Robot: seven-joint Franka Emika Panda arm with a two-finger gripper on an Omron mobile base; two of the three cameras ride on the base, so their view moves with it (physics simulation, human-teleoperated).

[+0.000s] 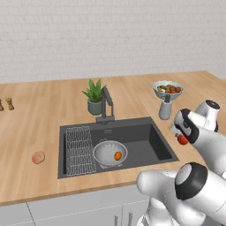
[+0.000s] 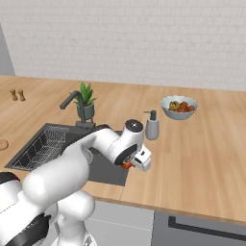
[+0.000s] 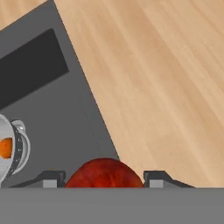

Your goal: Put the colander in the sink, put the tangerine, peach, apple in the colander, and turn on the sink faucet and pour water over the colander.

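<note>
The gripper (image 3: 104,181) has its two dark fingertips (image 3: 51,179) set about half apart with the apple (image 3: 105,173) lodged between them — the deep red fruit sits squarely in the gap, touching both sides, so the claw is closed on it. In the hand view this pair hangs above the right-hand rim of the sink (image 3: 52,109), where dark basin meets wooden counter (image 3: 166,78). From the left base view the apple (image 1: 182,140) shows as a small red patch under the white wrist, just off the sink's (image 1: 132,128) right edge; from the right base view it peeks out red (image 2: 127,165) below the hand, at the near corner of the basin (image 2: 29,149). The colander (image 1: 110,153) stands inside the sink, beside the wire grid rack (image 1: 80,149), and the tangerine (image 1: 118,156) lies in it — bright orange against the pale perforated bowl; the hand view catches the colander's handle (image 3: 17,146) and a sliver of the tangerine (image 3: 5,148). The peach (image 1: 38,157) rests on the counter well to the left of the sink, apart from everything else. The sink faucet (image 1: 106,103) rises behind the basin, next to a potted plant (image 1: 94,96). Farther right stand a soap dispenser (image 1: 165,107) and a bowl of mixed fruit (image 1: 167,89).
</note>
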